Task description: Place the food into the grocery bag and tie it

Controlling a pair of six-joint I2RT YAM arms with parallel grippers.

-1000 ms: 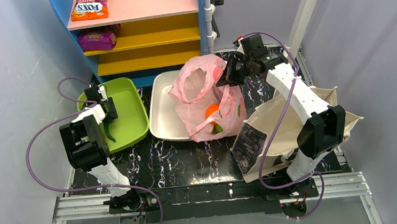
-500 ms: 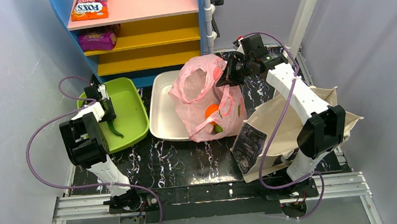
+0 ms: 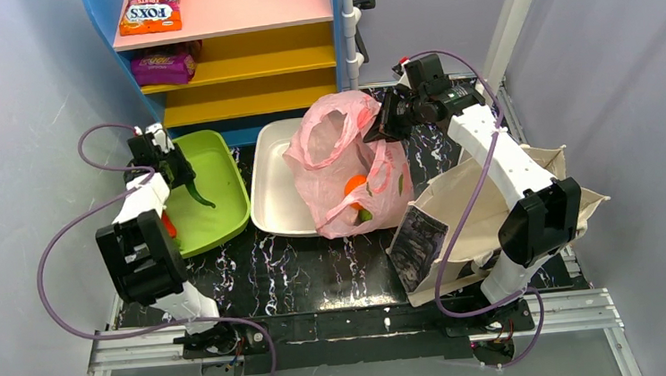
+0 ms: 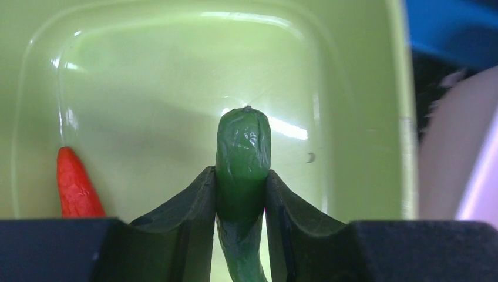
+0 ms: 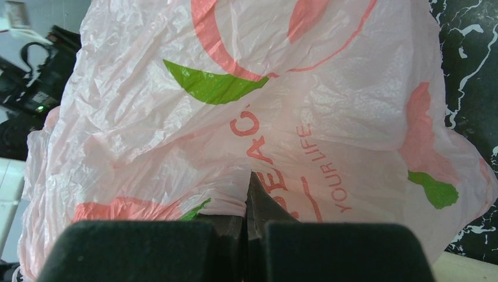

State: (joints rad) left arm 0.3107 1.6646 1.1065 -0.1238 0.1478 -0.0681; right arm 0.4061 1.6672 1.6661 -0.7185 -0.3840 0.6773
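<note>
Lifted clear since a second ago, the left gripper [image 4: 242,176] holds a green chili [image 4: 242,147] above the green tray [image 4: 352,88], its fingers clamped on it. A red chili [image 4: 73,185] lies in the tray. The right gripper [image 5: 246,188] has its fingers pinched tight on the pink grocery bag [image 5: 329,106], which sits mid-tabletop [image 3: 318,270] with an orange [image 3: 355,186] inside.

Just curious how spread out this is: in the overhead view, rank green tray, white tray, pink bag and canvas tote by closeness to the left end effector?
1. green tray, directly under the left end effector.
2. white tray, next on the right.
3. pink bag, in the middle.
4. canvas tote, far right.
</note>
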